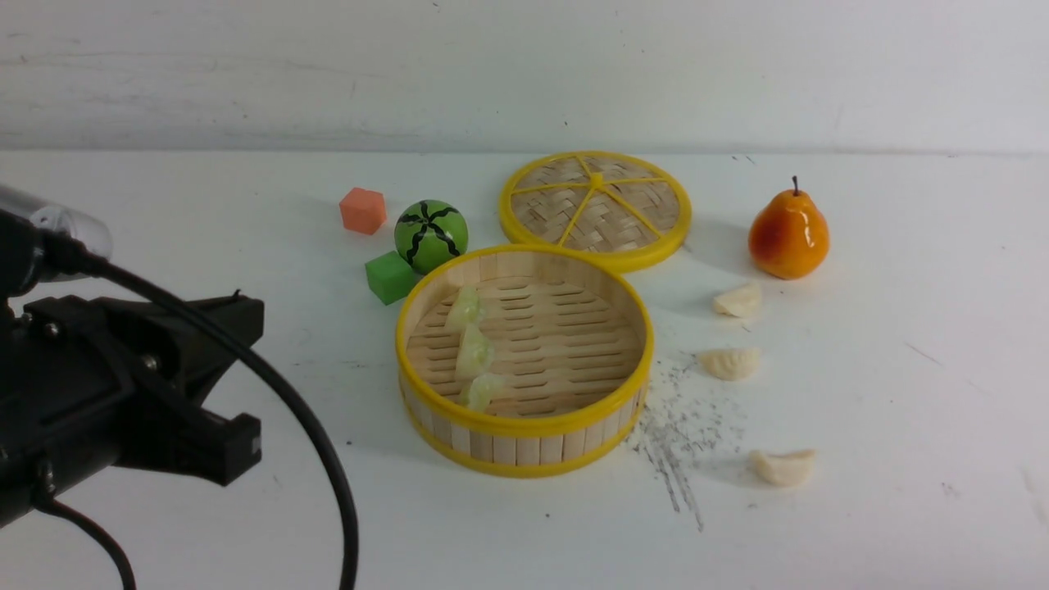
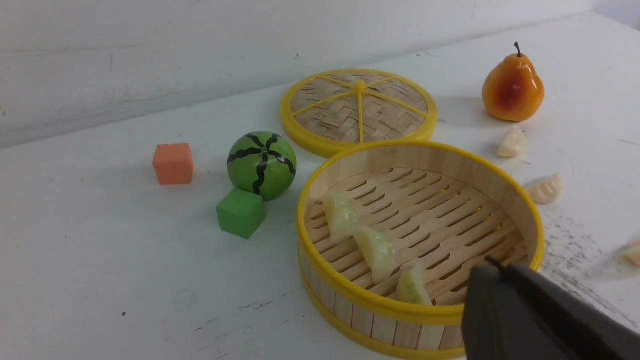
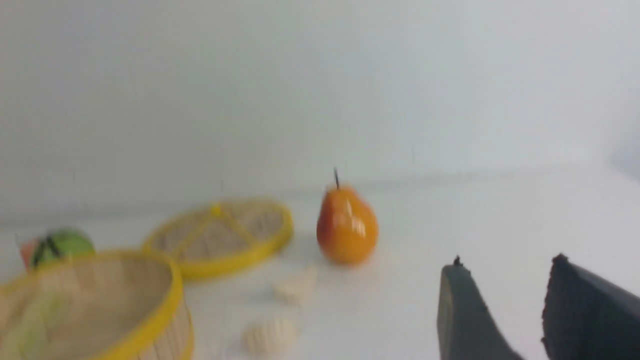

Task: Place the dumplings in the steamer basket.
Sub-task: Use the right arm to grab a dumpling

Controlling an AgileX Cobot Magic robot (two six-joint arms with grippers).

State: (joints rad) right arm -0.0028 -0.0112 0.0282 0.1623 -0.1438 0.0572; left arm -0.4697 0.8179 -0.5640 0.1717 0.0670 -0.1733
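- Three green dumplings (image 1: 474, 354) lie inside the basket (image 1: 524, 449), in a row along its 9 o'clock side. Three white dumplings (image 1: 729, 363) sit on the table (image 1: 901, 410) off the basket's 3 o'clock side, so the job looks half done.
- Both tools are empty: the left gripper (image 2: 500, 280) has its fingers pressed together high above the table, well left of the basket, and the right gripper (image 3: 507, 265) stands spread.
- Small and rounded, the white pieces could squirt away under an off-centre pinch.
- One white piece lies close to the pear (image 1: 788, 233), at its 7 o'clock, so a wide approach might nudge the fruit.
- Carrying low could clip the yellow rim and shift the basket.
- Only the front view shows all three white pieces whole. The right wrist view catches two, blurred, and the left wrist view alone shows the green row sharply.
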